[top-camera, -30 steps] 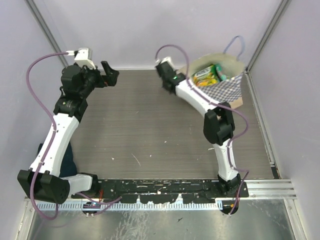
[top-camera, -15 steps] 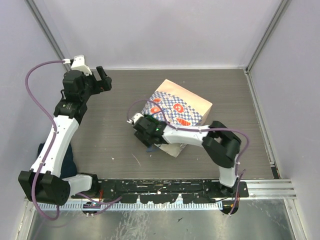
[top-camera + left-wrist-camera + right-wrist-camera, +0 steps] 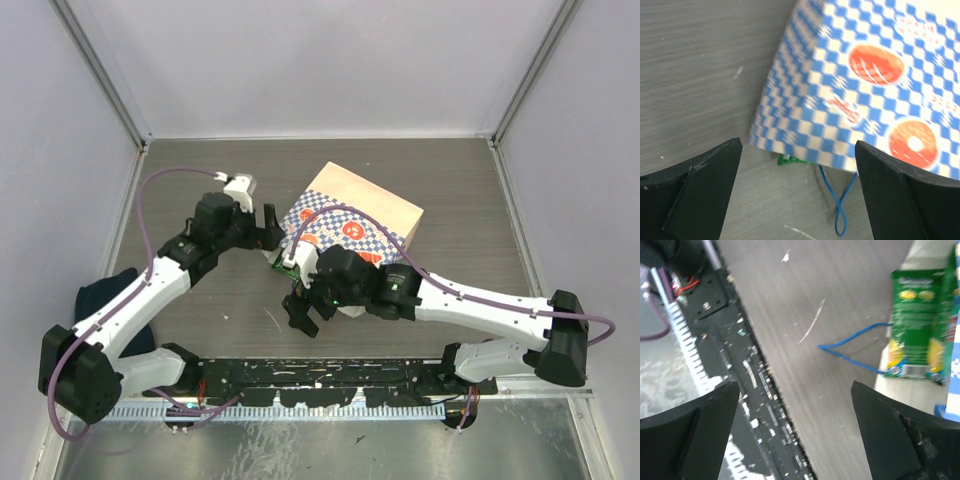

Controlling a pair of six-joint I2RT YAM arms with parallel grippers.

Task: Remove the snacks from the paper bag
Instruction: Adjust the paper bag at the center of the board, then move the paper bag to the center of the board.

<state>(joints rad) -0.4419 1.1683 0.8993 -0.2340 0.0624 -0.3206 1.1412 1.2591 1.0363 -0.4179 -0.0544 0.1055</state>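
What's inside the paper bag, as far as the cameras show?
Two green snack packets lie at the mouth of the paper bag, beside a blue cord handle that trails onto the table. Anything deeper inside is covered by the checkered wall.

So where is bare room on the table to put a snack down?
Bare table lies along the back wall behind the paper bag, and between the bag and the right wall. Crowded: the bag's mouth, where left claw, right claw and two green snacks meet.
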